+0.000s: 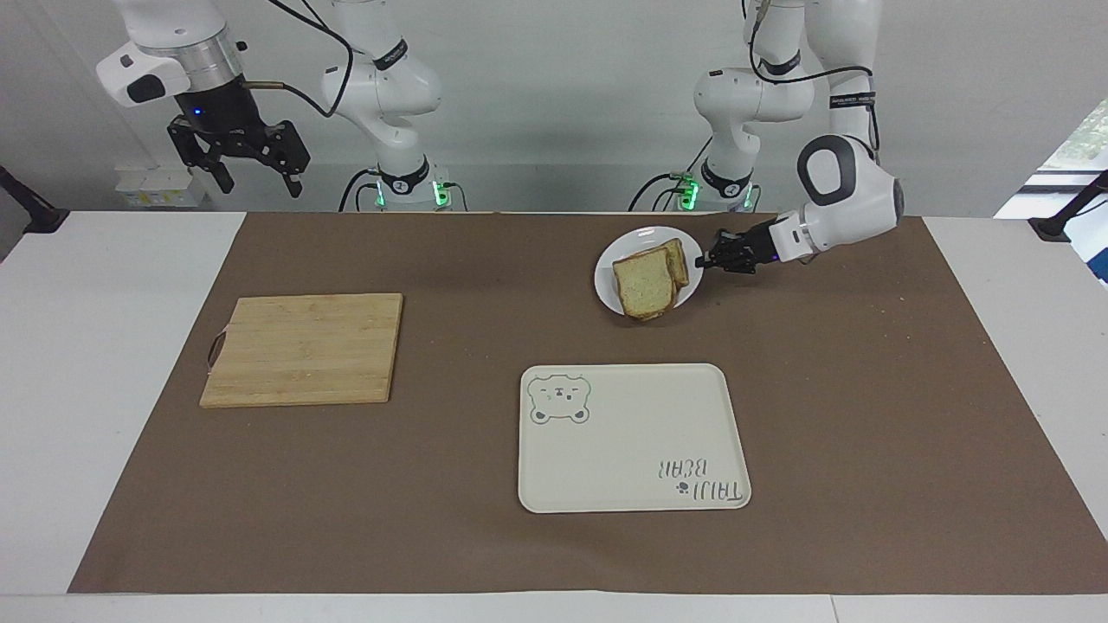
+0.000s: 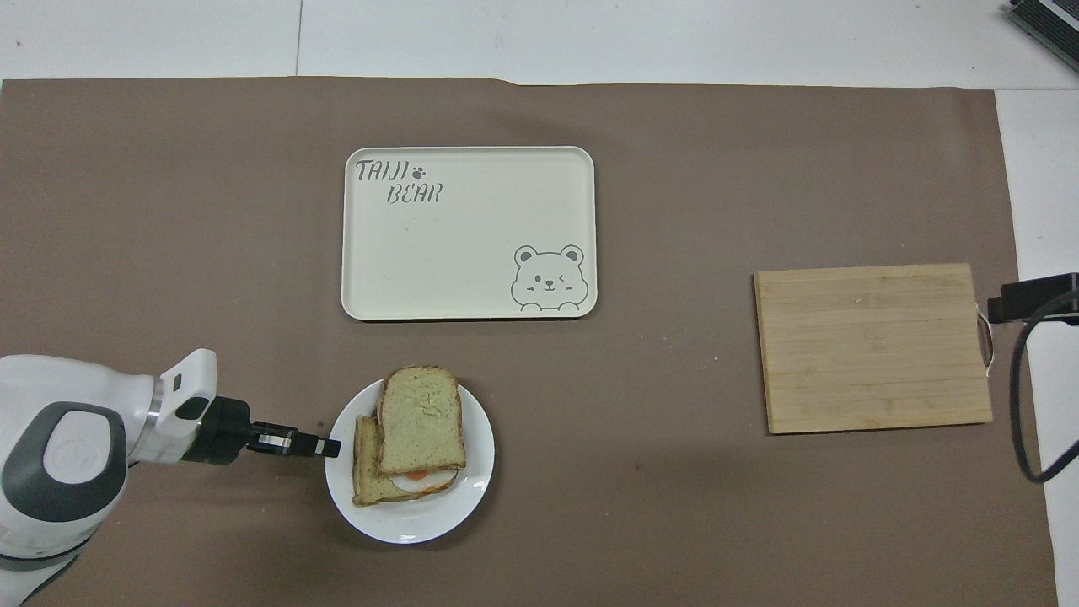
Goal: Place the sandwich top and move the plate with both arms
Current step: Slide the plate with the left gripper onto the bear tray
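Observation:
The small white plate [image 1: 632,240] sits between the robots and the cream tray, and I cannot tell whether it rests on the brown mat or hangs just off it. On it, the sandwich top [image 1: 645,285], a pale speckled slice, lies on a toast slice with a fried egg [image 2: 417,482]. My left gripper [image 1: 703,260] is shut on the plate's rim at the side toward the left arm's end. In the overhead view the plate [image 2: 421,523], sandwich top [image 2: 420,419] and left gripper [image 2: 331,447] show the same hold. My right gripper [image 1: 264,186] is open and empty, raised over the right arm's end, where it waits.
A cream rectangular tray [image 1: 632,437] with a bear drawing lies farther from the robots than the plate, also seen from overhead [image 2: 468,232]. A wooden cutting board [image 1: 303,348] lies toward the right arm's end. The right gripper's tip [image 2: 1028,297] shows beside the board [image 2: 872,347].

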### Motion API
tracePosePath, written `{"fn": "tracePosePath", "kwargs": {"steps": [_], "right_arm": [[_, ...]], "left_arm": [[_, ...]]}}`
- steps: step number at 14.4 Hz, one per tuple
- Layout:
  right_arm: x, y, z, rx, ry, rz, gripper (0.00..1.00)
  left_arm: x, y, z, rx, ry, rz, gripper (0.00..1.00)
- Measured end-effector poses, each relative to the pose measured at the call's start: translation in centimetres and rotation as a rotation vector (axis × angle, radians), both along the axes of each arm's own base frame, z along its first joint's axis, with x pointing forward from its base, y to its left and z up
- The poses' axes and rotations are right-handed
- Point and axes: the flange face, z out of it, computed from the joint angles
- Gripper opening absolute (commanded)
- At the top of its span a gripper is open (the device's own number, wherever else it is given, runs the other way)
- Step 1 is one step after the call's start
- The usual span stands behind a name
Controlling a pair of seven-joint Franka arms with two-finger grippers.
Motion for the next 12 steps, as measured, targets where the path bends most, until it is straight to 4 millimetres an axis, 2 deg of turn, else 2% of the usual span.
{"fn": "tracePosePath", "kwargs": {"steps": [3,7,12], "right_arm": [[0.0,0.2,0.0,0.0,0.002,0.003,1.0],[0.0,0.4,0.0,0.0,0.003,0.008,1.0],[0.0,0.4,0.0,0.0,0.002,0.008,1.0]], "left_arm": [[3.2,2.5,1.7,-0.085,-0.023,0.067,0.0],[7.4,2.7,3.2,-0.152,-0.073,0.14,0.0],[13.3,4.0,4.7,-0.141,-0.183,0.261,0.0]]}}
